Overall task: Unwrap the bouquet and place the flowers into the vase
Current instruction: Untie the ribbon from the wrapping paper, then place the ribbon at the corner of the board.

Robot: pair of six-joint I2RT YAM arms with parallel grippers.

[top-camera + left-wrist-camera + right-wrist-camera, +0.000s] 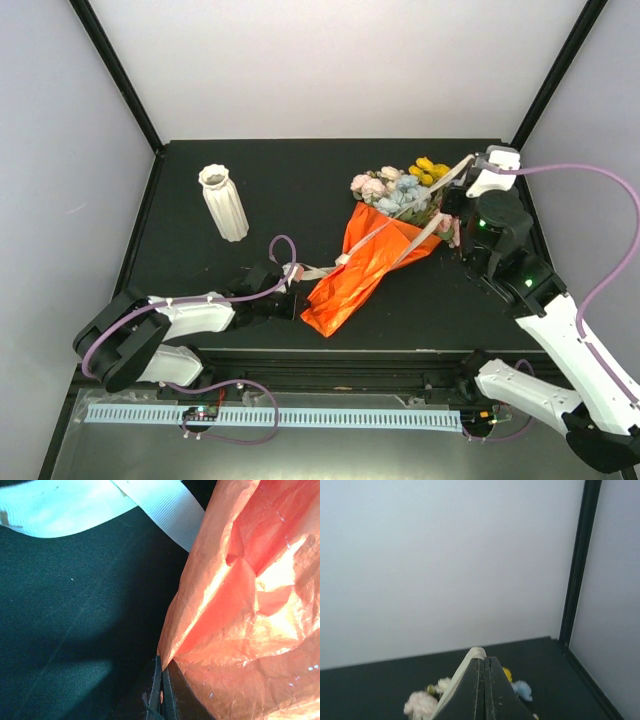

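The bouquet [368, 268] lies in the middle of the table, with its orange paper [250, 605] crumpled and fanned toward the front. The flowers [395, 190] stick out at its far end, and pink, yellow and blue blooms [420, 703] show below my right fingers. My left gripper [294, 304] sits low at the paper's near-left edge and is shut on a corner of it [161, 664]. My right gripper [468, 163] is raised above the flowers and shut on the cream ribbon [465, 674], which runs down across the bouquet. The vase [225, 203] stands upright at the back left, apart from both grippers.
The ribbon's other end [315, 270] trails on the table left of the paper, and part of it [100, 505] lies just beyond my left fingers. White walls and black corner posts [575, 570] enclose the dark table [300, 180].
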